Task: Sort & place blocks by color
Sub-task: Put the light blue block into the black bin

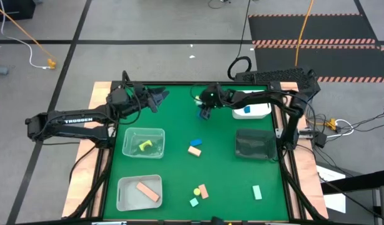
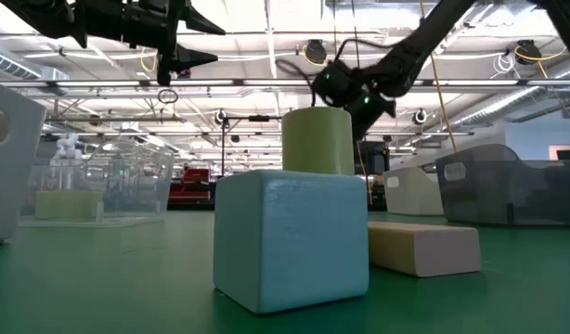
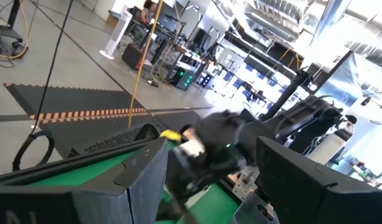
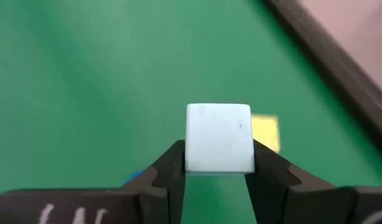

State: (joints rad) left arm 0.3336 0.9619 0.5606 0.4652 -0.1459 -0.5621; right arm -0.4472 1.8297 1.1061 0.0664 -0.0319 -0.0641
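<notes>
My right gripper hangs over the far middle of the table, shut on a pale mint cube. A yellow block shows on the mat just beyond it. My left gripper waits open, raised near the far left edge. On the mat lie a blue block, a peach block, a yellow cube, a peach bar and two mint blocks. My right gripper pinches the pale mint cube by two opposite side faces, between its two fingertips. The fingers come from above, pointing down. The cube is lifted clear of the table and sits square in the hold.
A clear tub holds a yellow piece; a white tub holds a peach bar; a white tub at far right holds a blue piece; a dark clear tub stands right of centre. A blue block and a peach block lie in the middle.
</notes>
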